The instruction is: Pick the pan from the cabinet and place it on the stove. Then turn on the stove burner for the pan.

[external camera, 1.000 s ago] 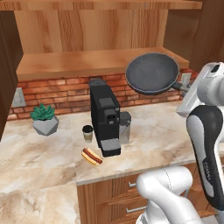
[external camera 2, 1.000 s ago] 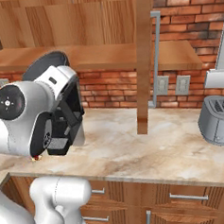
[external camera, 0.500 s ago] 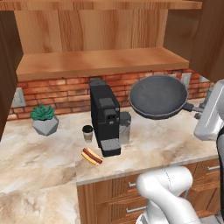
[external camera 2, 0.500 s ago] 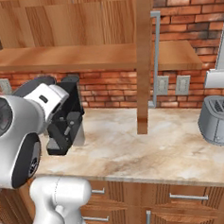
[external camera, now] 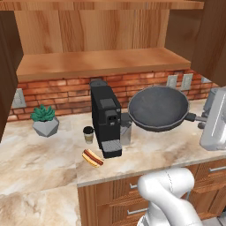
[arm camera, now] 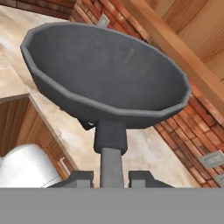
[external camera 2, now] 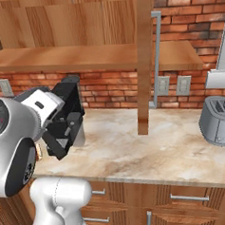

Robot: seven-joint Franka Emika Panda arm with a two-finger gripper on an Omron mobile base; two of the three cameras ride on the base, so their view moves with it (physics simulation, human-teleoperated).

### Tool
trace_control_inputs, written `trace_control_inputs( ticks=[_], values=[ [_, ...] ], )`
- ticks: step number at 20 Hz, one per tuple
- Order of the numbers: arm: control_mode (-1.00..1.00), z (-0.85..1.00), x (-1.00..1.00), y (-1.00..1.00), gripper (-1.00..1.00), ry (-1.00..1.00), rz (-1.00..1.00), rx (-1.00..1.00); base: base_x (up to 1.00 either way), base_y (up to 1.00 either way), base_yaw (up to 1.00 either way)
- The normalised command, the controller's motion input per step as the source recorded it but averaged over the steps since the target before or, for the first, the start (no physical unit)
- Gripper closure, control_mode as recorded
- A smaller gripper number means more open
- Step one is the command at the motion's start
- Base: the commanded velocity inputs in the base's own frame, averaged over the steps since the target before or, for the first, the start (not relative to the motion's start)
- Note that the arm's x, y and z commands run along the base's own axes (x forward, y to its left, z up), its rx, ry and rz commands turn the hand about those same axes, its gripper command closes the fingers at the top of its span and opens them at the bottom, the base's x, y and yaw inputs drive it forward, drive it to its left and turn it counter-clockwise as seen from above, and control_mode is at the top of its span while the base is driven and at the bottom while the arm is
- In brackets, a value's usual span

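Note:
The dark grey pan [external camera: 159,108] hangs in the air over the counter, just right of the coffee machine and below the shelf of the open cabinet [external camera: 106,62]. Its thin handle [external camera: 196,117] points right, and my gripper [external camera: 203,121] holds it at its end. In the hand view the pan [arm camera: 109,74] looms close, tilted, and my gripper [arm camera: 111,177] is shut on the pan's handle [arm camera: 111,151], with one dark fingertip on each side of it. The stove is out of view.
A black coffee machine [external camera: 106,119], a small cup [external camera: 88,133], a hot dog [external camera: 92,157] and a potted plant [external camera: 44,120] stand on the marble counter [external camera: 39,163]. An open cabinet door [external camera 2: 146,59] hangs over the counter, with a toaster [external camera 2: 222,121] to its right.
The pan has come down from shelf height to just above the counter and now sits more level. The base has not moved.

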Motion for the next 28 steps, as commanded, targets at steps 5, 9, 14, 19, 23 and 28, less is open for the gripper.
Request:
trace_control_inputs(
  ticks=[5, 9, 14, 19, 23, 28],
  values=[
    [-1.0, 0.0, 0.0, 0.0, 1.0, 0.0, 0.0, 0.0, 0.0, 0.0, 0.0],
    [-1.0, -0.04, -0.25, 0.0, 1.0, -0.01, 0.0, 0.0, 0.0, 0.0, 0.0],
    [-1.0, -0.11, -0.4, 0.0, 1.0, -0.02, 0.0, 0.0, 0.0, 0.0, 0.0],
    [1.0, -0.03, -0.1, 0.0, 1.0, -0.01, 0.0, 0.0, -0.44, -0.02, 0.0],
    [1.0, 0.0, 0.0, 0.0, 1.0, 0.0, 0.0, 0.0, -0.48, -0.04, 0.0],
    [1.0, 0.0, 0.0, 0.0, 1.0, 0.0, 0.0, 0.0, -0.42, -0.2, 0.0]
  ],
)
